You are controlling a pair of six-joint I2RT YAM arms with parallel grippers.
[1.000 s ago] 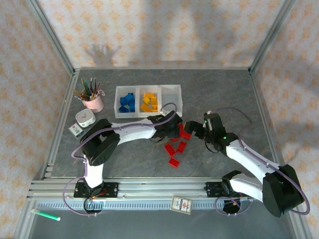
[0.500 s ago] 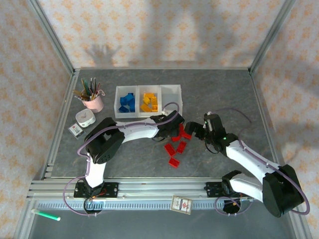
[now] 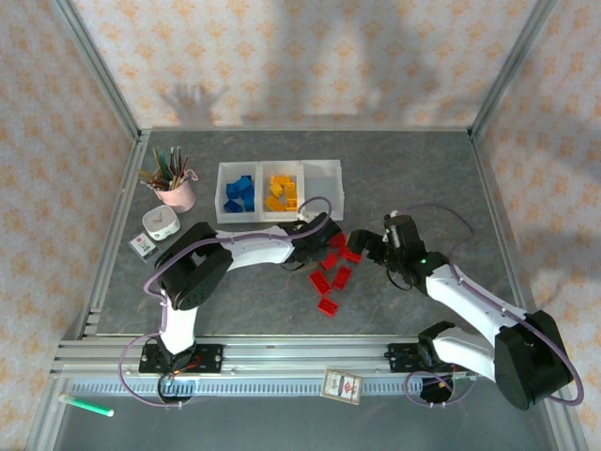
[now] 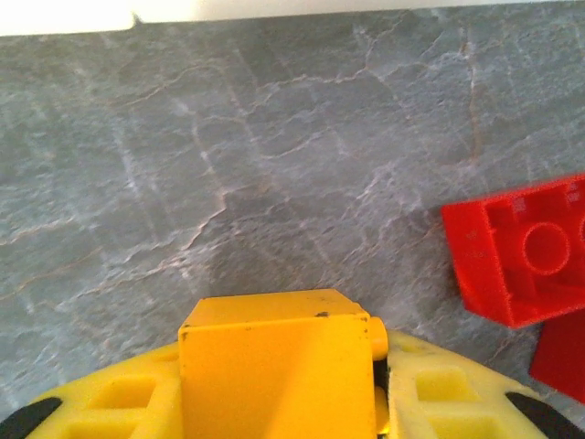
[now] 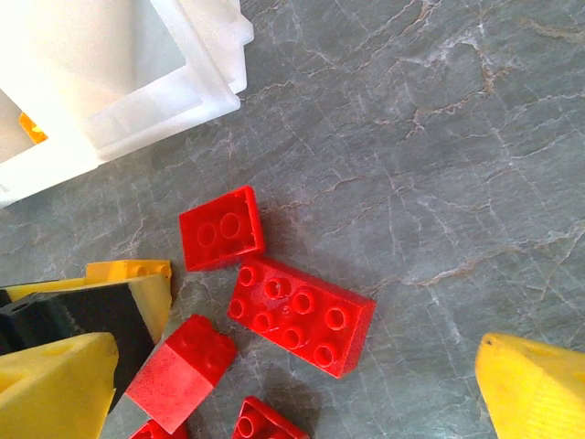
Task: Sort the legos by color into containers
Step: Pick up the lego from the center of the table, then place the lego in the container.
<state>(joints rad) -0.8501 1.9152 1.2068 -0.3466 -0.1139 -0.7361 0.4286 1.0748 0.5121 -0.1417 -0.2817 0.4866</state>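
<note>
Yellow-orange, the 1 brick [image 4: 274, 357] in the left gripper [image 4: 274, 389] fills the narrow gap between its pads. It is gripped on both sides, just beside the loose red legos [image 3: 331, 277] and near the containers [image 3: 322, 167]. The right gripper [image 5: 291, 352] hangs wide open above those red legos, holding nothing. The held brick's lower part is cut off at the frame edge, and I cannot tell whether it touches the desk [image 4: 274, 137].

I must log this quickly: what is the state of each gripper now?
Left gripper: closed on a yellow brick.
Right gripper: open, holding nothing.
</note>
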